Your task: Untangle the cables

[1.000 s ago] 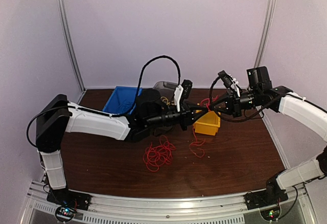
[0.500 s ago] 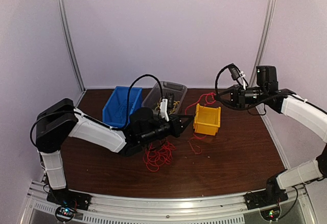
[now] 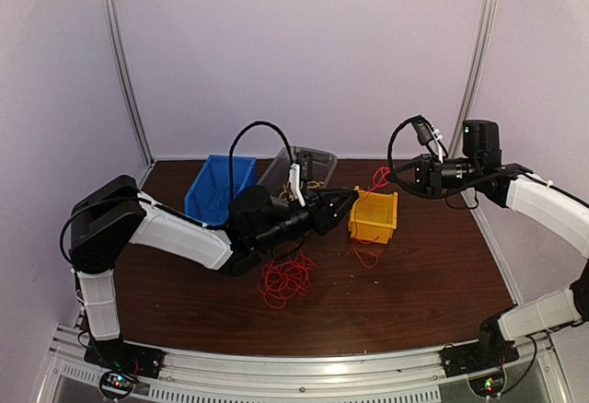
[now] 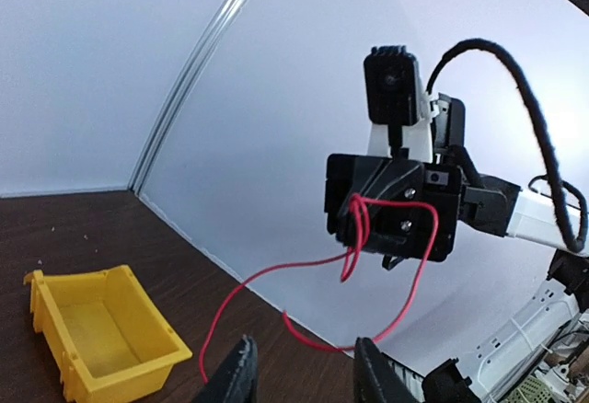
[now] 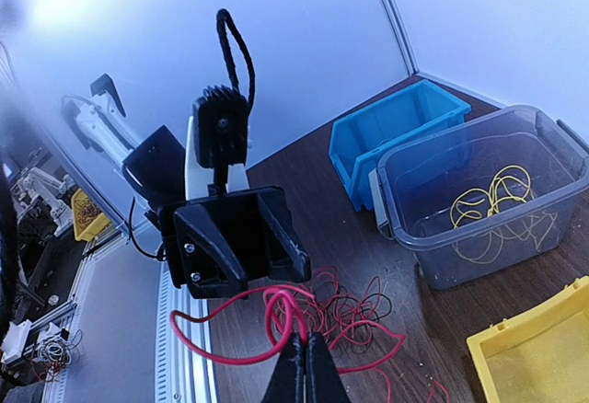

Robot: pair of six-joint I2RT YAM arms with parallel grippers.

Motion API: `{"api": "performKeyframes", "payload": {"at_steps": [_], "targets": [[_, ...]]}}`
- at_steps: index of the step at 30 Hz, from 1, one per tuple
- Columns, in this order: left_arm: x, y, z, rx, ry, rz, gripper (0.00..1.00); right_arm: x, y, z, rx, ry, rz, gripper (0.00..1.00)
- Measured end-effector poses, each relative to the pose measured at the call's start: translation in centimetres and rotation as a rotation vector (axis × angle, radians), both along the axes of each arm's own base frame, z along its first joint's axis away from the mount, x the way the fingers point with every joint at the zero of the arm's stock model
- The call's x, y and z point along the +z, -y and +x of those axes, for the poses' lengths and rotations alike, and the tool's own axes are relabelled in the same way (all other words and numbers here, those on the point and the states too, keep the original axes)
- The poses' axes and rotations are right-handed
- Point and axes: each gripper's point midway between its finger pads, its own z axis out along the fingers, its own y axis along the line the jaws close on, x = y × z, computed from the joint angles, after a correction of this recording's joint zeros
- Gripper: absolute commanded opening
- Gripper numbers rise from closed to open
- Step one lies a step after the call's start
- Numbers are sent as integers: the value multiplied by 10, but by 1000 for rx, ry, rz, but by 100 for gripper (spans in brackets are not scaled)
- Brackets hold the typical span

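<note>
Partway: the right gripper [image 5: 304, 366] has its fingers pinched together on one red cable [image 4: 304, 262], which hangs lifted and trails down by the yellow bin [image 3: 373, 224] to the table [image 3: 433, 283]. The left gripper [image 4: 308, 371] has its fingers apart and holds nothing. A red heap [image 3: 285, 279] lies knotted on the table near the left arm and remains to be separated. Yellow cables [image 5: 492, 205] lie in the clear tub [image 5: 552, 228], apparently already sorted, though the view is coarse.
</note>
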Motion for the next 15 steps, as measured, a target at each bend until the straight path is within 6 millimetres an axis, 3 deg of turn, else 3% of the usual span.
{"api": "performKeyframes", "payload": {"at_steps": [3,7,11,15], "targets": [[22,6,0,-7,66,-19,40,1,0,-1,3,2,1,0],[35,17,2,-12,114,4,46,1,0,-2,7,2,3,0],[35,29,9,-12,120,53,47,0,0,-2,11,11,1,0],[20,40,17,-4,92,129,47,-1,-1,-4,19,16,-5,0]]}}
